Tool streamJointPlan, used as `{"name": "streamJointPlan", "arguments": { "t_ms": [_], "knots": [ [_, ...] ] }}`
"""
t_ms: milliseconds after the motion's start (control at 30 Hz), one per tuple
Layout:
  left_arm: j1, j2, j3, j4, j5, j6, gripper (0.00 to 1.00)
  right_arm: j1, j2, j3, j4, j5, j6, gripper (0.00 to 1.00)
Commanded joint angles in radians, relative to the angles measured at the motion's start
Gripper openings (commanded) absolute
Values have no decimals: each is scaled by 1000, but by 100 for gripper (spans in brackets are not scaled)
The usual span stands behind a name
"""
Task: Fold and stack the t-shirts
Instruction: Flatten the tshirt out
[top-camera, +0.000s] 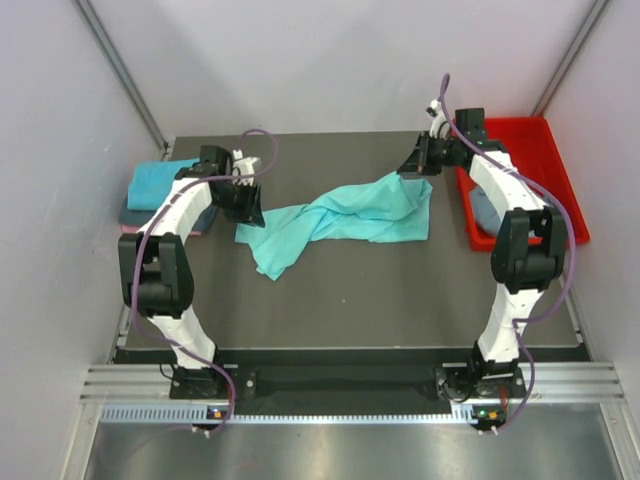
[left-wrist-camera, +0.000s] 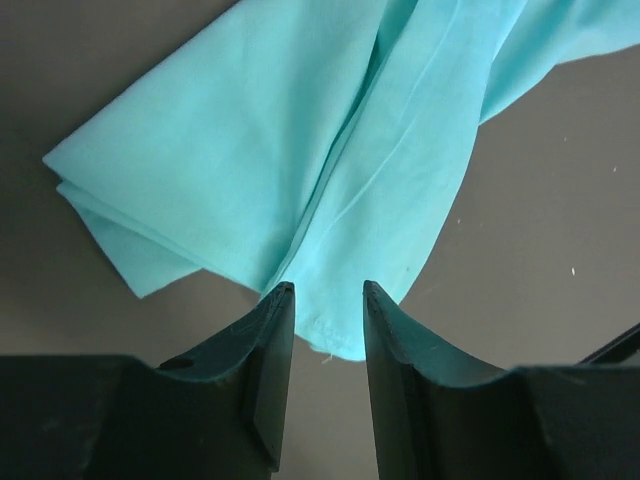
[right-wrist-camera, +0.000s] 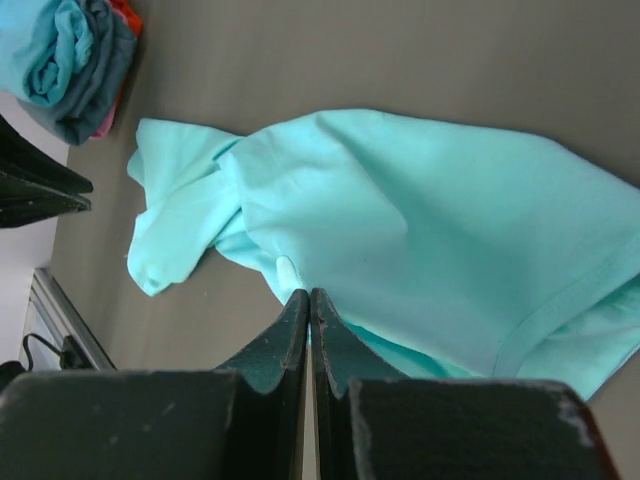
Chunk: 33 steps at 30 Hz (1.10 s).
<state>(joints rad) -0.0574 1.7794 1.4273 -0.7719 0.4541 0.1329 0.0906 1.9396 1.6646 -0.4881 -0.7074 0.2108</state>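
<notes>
One turquoise t-shirt (top-camera: 350, 215) lies unfolded and rumpled across the middle of the dark table (top-camera: 400, 300). It runs as a long diagonal band, its left end bunched into loose folds and its far right corner drawn up toward my right gripper (right-wrist-camera: 308, 295). At the table's left edge sits a stack of folded shirts (top-camera: 160, 190), teal on top with slate and pink edges beneath. At the right, a grey-blue cloth (top-camera: 482, 210) lies in the red tray (top-camera: 545, 150). My right arm (top-camera: 525, 250) covers most of it, so I cannot tell its shape.

From my right wrist the fingers are pressed together on a small nub of the turquoise cloth at their tips; how much cloth lies between them is hidden. My left gripper (left-wrist-camera: 328, 295) stands spread, the shirt's hem showing in the gap just past the tips, with neither finger clamping it.

My left arm (top-camera: 160, 270) is bent at the elbow, its wrist turned inward over the shirt's left end. My right arm reaches far forward beside the tray, its wrist bent inward.
</notes>
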Motion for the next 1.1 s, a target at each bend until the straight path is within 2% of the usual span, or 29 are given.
{"name": "streamJointPlan", "arguments": {
  "t_ms": [0,133,267,733,1067],
  "knots": [
    [27,-37,21,-73,-8,33,40,-2,21,87,0,-49,-8,0],
    [50,-86,-73,-142,18,42,41,0,27,72,40,-55,28,0],
    [94,-91,-156,-119,41,42,41,1,7,44,75,-53,53,0],
    [168,178,1,-132,210,28,43,3,-44,23,48,-32,10,0],
    [174,256,56,-136,244,19,43,1,-53,9,48,-14,-1,0]
  ]
}}
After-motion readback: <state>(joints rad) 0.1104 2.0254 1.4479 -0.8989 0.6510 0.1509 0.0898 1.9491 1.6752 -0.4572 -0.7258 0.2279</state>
